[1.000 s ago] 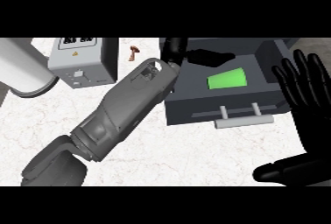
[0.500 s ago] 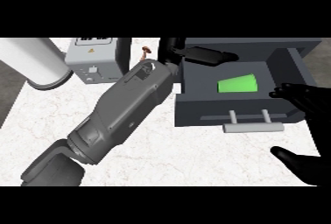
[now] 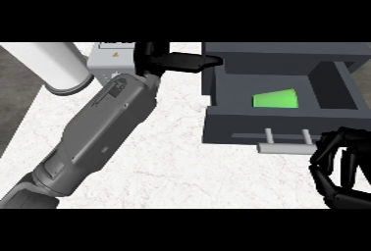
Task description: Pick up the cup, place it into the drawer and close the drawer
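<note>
The green cup (image 3: pixel 276 99) lies inside the open drawer (image 3: pixel 239 132); the right hand (image 3: pixel 340 169) curls beside its handle's right end.

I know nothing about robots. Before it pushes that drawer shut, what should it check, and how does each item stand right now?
1. Cup in the drawer: ok. The green cup lies on its side inside the drawer.
2. Cup released: ok, no hand touches it.
3. Drawer open: ok, so closing is not yet done.
4. Handle unobstructed: ok.
5. Right hand ready: fingers curled beside the handle's right end; contact cannot tell.
6. Left hand out of the way: not ok, it sits at the drawer's upper-left corner.
</note>
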